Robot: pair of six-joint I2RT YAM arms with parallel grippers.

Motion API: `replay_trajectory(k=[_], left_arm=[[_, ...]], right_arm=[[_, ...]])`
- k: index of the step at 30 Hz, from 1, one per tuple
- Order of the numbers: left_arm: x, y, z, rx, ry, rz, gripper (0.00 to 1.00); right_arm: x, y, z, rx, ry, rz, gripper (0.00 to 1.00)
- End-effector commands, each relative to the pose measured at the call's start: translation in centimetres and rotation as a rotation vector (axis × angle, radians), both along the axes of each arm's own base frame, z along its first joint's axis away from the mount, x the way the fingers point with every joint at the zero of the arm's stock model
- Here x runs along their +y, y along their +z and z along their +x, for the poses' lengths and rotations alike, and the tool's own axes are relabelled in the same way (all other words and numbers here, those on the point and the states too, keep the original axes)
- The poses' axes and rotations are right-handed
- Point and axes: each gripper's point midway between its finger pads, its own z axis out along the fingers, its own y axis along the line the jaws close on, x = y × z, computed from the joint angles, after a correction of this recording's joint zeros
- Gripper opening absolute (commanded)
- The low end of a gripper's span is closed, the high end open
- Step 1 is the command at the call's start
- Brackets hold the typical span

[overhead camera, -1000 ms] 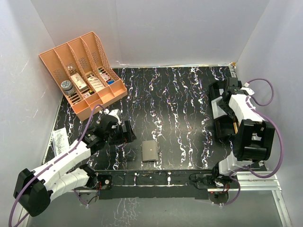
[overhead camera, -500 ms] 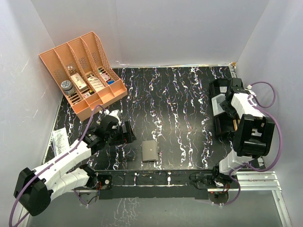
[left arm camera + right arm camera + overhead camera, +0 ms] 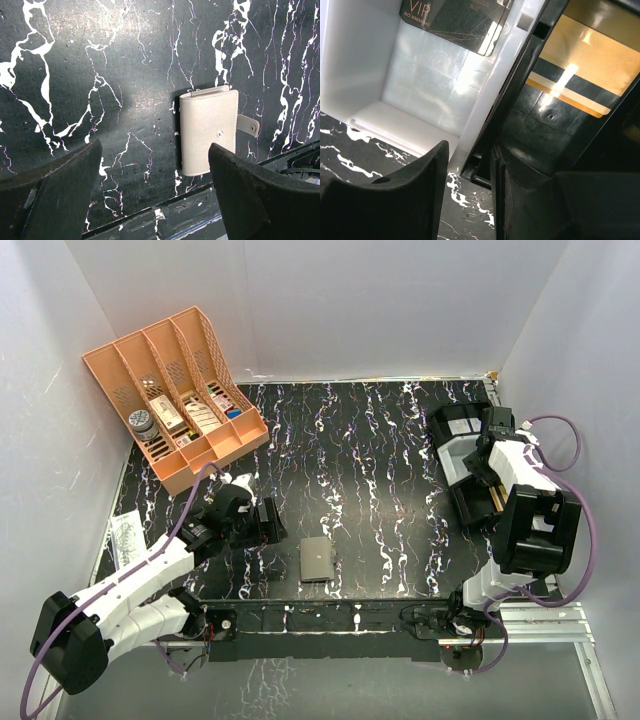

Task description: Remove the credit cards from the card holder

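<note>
Item: card holder, grey, folded shut, lying flat on the black white-veined table close to its near edge; side tab with a snap sticks out to one side. Item: left gripper, jaws spread wide with nothing between them, hanging over bare table just beside the holder and not touching it; in the wrist view the holder lies ahead of the fingers, nearer the right-hand one. Item: right gripper, over two trays at the right side of the table, jaws a narrow way apart and clamping the adjoining tray walls, which show in the gap. Item: white tray, holding a dark grey card printed "VIP". Item: black tray, touching the white one, holding a gold-orange card with a dark band. Item: peach rack, far left corner, several slots, small boxes and a jar in its front compartments. Well apart from the holder.
</note>
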Motion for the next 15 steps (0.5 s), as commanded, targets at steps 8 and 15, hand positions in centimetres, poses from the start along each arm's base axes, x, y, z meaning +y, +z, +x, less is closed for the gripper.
replay_trajectory(k=[8, 15], left_arm=[[-0.4, -0.4, -0.1, 0.013, -0.018, -0.001, 0.86], [-0.5, -0.3, 0.1, 0.009, -0.019, -0.003, 0.86]], right_arm=[[2.8, 0.6, -1.0, -0.069, 0.161, 0.078, 0.28], [6.0, 0.1, -1.9, -0.140, 0.267, 0.183, 0.23]])
